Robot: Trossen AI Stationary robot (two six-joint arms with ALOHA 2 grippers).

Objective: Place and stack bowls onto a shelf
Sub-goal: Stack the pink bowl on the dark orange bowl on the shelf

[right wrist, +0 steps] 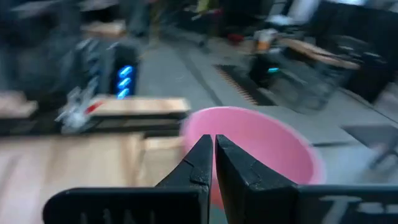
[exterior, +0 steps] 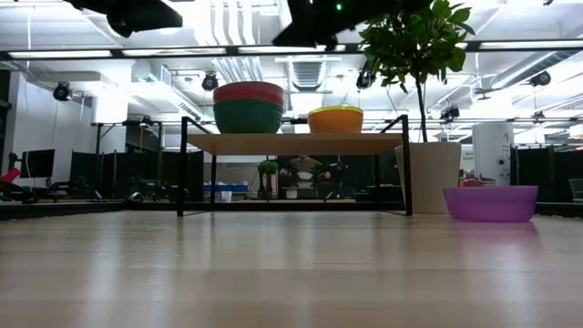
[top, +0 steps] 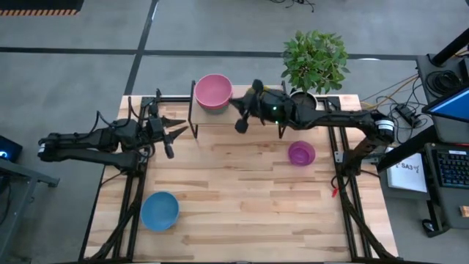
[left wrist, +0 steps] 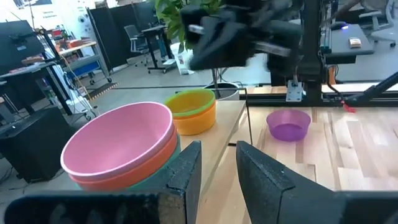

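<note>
**Both grippers empty beside the shelf; two bowls on the table**

The left gripper (top: 170, 132) hovers above the tabletop (top: 242, 213) just off the shelf's left end. Its fingers (left wrist: 186, 171) stand a little apart, a narrow gap between them, with nothing held. Well behind it, toward the table's near edge, a blue bowl (top: 160, 210) sits upright and empty.

Ahead of those jaws the shelf (top: 212, 116) carries a stack of larger bowls: the pink bowl (left wrist: 121, 143) on top, a red one (exterior: 248, 91) under it and a teal one (exterior: 248, 116) at the bottom, nested upright. Beside the stack, farther along the shelf top, a yellow-green bowl (left wrist: 189, 99) sits inside an orange bowl (left wrist: 194, 121).

The right gripper (top: 242, 116) hangs over the shelf, just right of the pink bowl. In the right wrist view its fingers (right wrist: 198, 165) are almost together, a thin slit between the tips, gripping nothing.

Well off to that gripper's right, a purple bowl (top: 301, 153) sits empty on the table, near the white pot (exterior: 428, 176) holding a leafy plant (top: 315, 59).
</note>
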